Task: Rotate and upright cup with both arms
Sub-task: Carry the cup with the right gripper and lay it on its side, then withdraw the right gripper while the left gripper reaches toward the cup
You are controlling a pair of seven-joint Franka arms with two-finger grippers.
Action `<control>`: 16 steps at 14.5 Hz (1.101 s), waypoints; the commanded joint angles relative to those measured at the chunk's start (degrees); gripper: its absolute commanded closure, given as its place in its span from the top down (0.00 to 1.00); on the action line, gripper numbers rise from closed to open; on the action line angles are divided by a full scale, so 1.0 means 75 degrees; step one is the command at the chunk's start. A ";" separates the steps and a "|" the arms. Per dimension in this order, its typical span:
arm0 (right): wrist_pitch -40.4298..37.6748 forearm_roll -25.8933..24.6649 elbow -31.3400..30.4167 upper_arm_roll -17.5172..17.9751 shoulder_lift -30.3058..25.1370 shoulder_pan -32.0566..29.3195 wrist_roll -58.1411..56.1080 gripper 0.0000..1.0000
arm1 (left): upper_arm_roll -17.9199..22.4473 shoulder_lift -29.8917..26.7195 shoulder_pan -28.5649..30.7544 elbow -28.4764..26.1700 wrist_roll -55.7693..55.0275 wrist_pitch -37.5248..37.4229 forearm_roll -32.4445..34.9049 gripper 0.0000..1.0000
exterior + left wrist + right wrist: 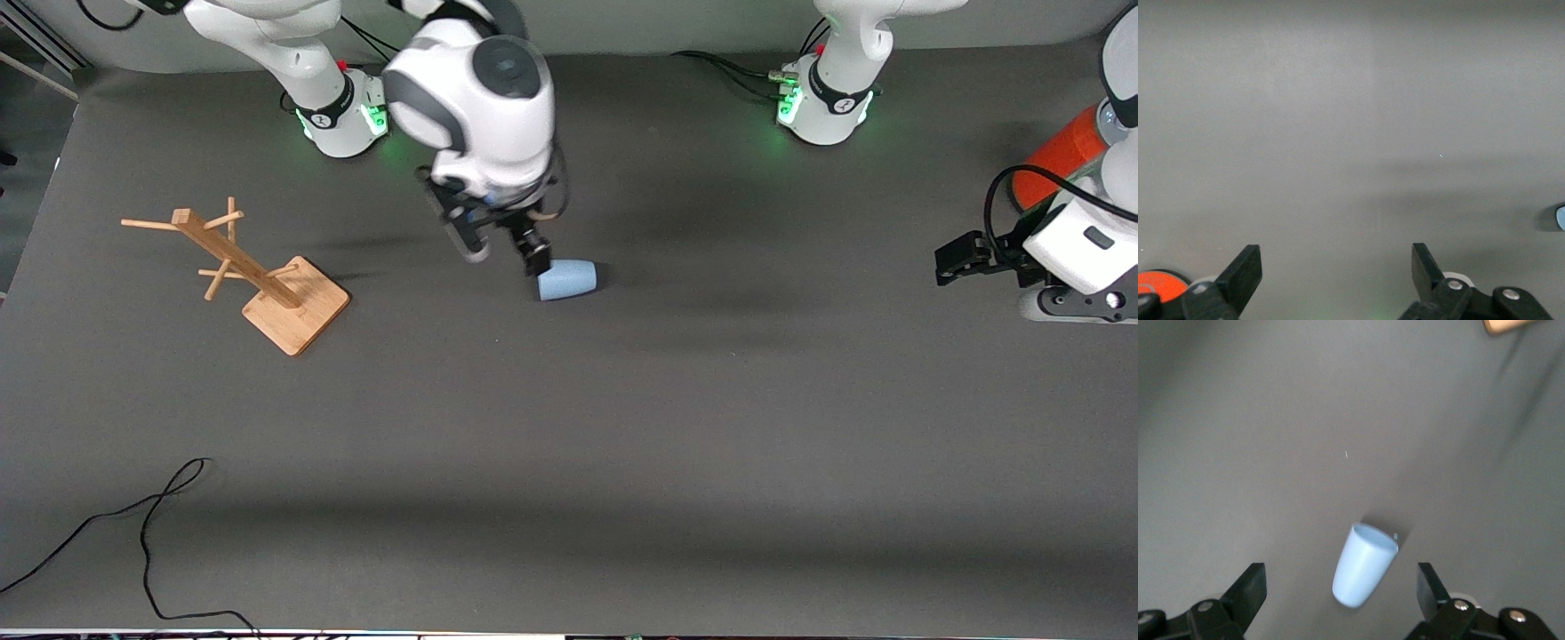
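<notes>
Front view: I see the cup (567, 280) on its side on the tabletop, long axis running between the arms' ends. The right gripper (505, 249) hovers at its 10 o'clock, spread and empty, one finger close to the cup's end. The left gripper (958, 263) waits well apart at the cup's 3 o'clock.

Left wrist view: jaws wide, holding nothing; only a cup sliver at the edge.

Right wrist view: cup lies between my parted fingers (1248, 590), untouched. Right arm is nearer.
</notes>
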 commanded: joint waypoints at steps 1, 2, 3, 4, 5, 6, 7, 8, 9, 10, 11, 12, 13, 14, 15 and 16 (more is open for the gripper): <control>-0.0002 0.1438 0.0121 -0.1588 -0.0882 0.0031 -0.2466 1.00 | -0.0078 -0.0122 -0.0543 0.0021 -0.1336 -0.0258 0.0047 1.00; 0.0010 0.1907 0.0157 -0.2151 -0.1128 0.0043 -0.3311 1.00 | -0.0124 -0.0122 -0.0742 0.0045 -0.1818 -0.0305 0.0035 1.00; -0.0002 0.2364 0.0146 -0.2737 -0.1362 0.0055 -0.4189 1.00 | -0.0159 -0.0122 -0.0964 0.0068 -0.2194 -0.0398 0.0035 1.00; -0.0036 0.2810 0.0122 -0.3358 -0.1631 0.0066 -0.5196 1.00 | -0.0264 -0.0099 -0.1257 0.0080 -0.2580 -0.0457 0.0035 1.00; -0.0060 0.3093 0.0076 -0.3886 -0.1843 0.0066 -0.6111 1.00 | -0.0346 -0.0064 -0.1526 0.0092 -0.3025 -0.0458 0.0047 1.00; -0.0223 0.3223 0.0052 -0.4344 -0.2019 0.0066 -0.7013 1.00 | -0.0463 -0.0040 -0.1854 0.0103 -0.3540 -0.0458 0.0070 1.00; -0.0491 0.3236 0.0063 -0.4731 -0.2125 0.0066 -0.7939 1.00 | -0.0546 0.0123 -0.2205 0.0220 -0.4102 -0.0458 0.0082 1.00; -0.0610 0.3236 0.0052 -0.5141 -0.2254 0.0055 -0.8690 1.00 | -0.0581 0.0321 -0.2603 0.0418 -0.4676 -0.0469 0.0117 1.00; -0.0669 0.3236 0.0005 -0.5482 -0.2406 0.0066 -0.9394 1.00 | -0.0593 0.0613 -0.3071 0.0710 -0.5297 -0.0481 0.0257 1.00; -0.0693 0.3236 -0.0123 -0.5787 -0.2500 0.0055 -1.0016 1.00 | -0.0582 0.0988 -0.3552 0.1107 -0.5964 -0.0493 0.0409 1.00; -0.0647 0.3236 -0.0263 -0.6115 -0.2606 0.0055 -1.0428 1.00 | -0.0582 0.1432 -0.4009 0.1517 -0.6621 -0.0539 0.0607 1.00; -0.0588 0.3236 -0.0392 -0.6396 -0.2653 0.0066 -1.0699 1.00 | -0.0582 0.1970 -0.4466 0.2032 -0.7277 -0.0656 0.0900 1.00; -0.0588 0.3236 -0.0452 -0.6561 -0.2735 0.0066 -1.1004 1.00 | -0.0582 0.2544 -0.4911 0.2629 -0.7817 -0.0796 0.1192 1.00; -0.0588 0.3236 -0.0568 -0.6702 -0.2805 0.0043 -1.1401 1.00 | -0.0582 0.3118 -0.5334 0.3180 -0.8252 -0.0971 0.1439 1.00; -0.0541 0.3236 -0.0720 -0.6785 -0.2864 0.0008 -1.1811 1.00 | -0.0558 0.3646 -0.5709 0.3638 -0.8639 -0.1066 0.1662 1.00; -0.0367 0.3236 -0.0872 -0.6844 -0.2899 -0.0073 -1.2186 1.00 | -0.0547 0.4046 -0.6014 0.3979 -0.8991 -0.1067 0.1861 1.00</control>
